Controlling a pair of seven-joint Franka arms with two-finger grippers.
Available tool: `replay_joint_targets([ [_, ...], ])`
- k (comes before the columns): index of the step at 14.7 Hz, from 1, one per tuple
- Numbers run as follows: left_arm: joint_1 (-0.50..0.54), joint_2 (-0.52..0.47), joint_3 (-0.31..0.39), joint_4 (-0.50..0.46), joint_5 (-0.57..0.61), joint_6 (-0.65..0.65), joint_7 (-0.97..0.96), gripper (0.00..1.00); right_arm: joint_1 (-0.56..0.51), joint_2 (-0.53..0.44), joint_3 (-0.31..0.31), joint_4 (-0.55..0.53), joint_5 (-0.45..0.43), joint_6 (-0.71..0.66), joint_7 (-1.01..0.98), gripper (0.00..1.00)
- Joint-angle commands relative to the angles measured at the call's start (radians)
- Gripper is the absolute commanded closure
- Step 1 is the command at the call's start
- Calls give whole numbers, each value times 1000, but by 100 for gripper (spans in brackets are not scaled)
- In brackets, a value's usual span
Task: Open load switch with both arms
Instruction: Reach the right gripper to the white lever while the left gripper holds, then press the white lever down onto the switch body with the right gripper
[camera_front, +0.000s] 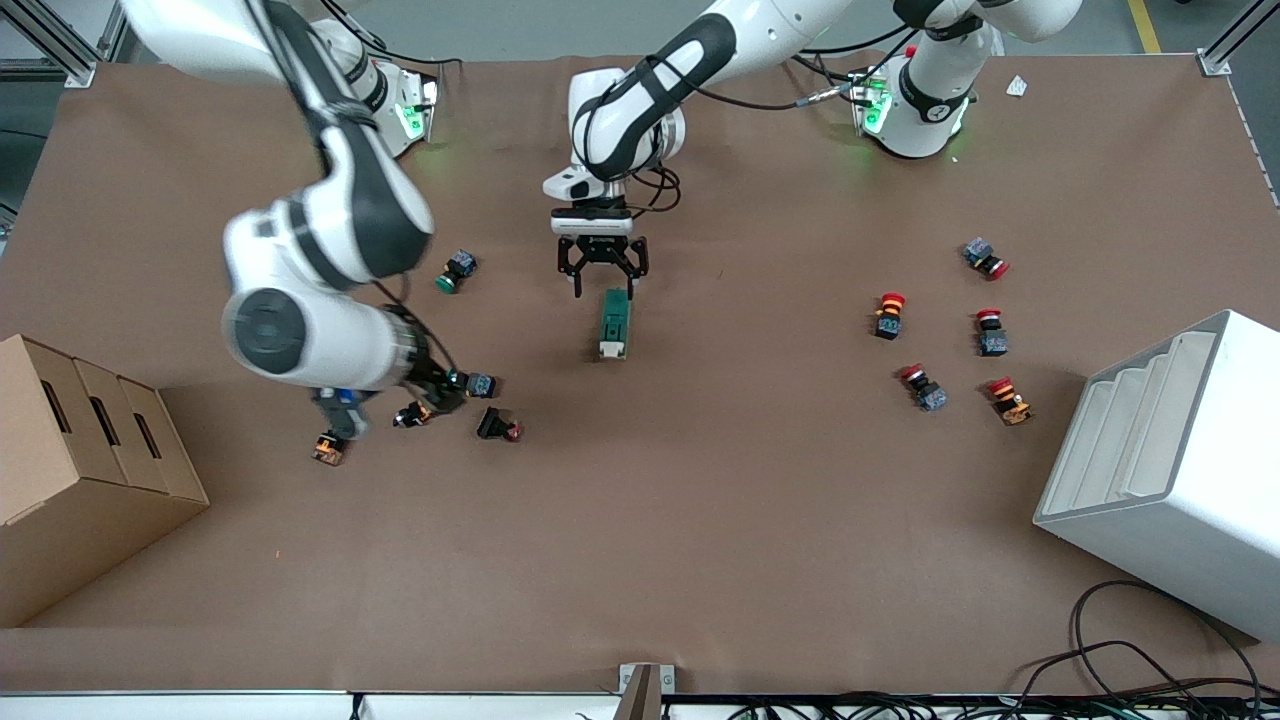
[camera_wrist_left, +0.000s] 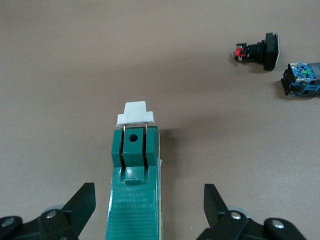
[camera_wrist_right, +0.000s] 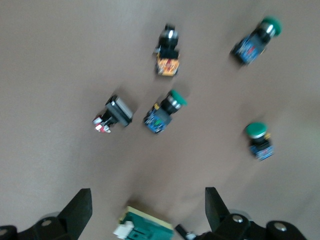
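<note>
The load switch (camera_front: 614, 322), a dark-green block, lies mid-table with its white lever (camera_wrist_left: 135, 113) at the end nearer the front camera. My left gripper (camera_front: 604, 288) hangs open just over the switch's other end. In the left wrist view its fingers (camera_wrist_left: 83, 198) stand apart on either side of the green body (camera_wrist_left: 134, 200), clear of it. My right gripper (camera_front: 445, 385) is open in the air over a cluster of push buttons toward the right arm's end. In the right wrist view the switch (camera_wrist_right: 145, 229) shows between that gripper's (camera_wrist_right: 147, 210) spread fingers, lower down and untouched.
Several green and black push buttons (camera_front: 480, 383) lie under and around the right arm. Several red-capped buttons (camera_front: 889, 314) lie toward the left arm's end. A cardboard box (camera_front: 80, 450) and a white stepped rack (camera_front: 1170, 450) stand at the table's two ends.
</note>
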Motion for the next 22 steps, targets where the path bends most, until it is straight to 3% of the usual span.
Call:
replay_joint_targets([
  [1, -1, 20, 7, -37, 188, -46, -178, 4, 72, 107, -6, 19, 13, 93, 195, 0],
  [8, -56, 91, 9, -32, 293, -231, -349, 4, 190, 270, 17, 25, 13, 258, 521, 0],
  [13, -73, 197, 12, -35, 480, -366, -421, 4, 202, 318, 76, 25, 44, 293, 596, 0],
  [17, -78, 218, 12, -29, 513, -394, -421, 4, 212, 310, 111, 25, 79, 261, 599, 0],
  [22, -88, 220, 18, -26, 525, -394, -421, 3, 202, 310, 126, 123, 84, 38, 595, 0],
])
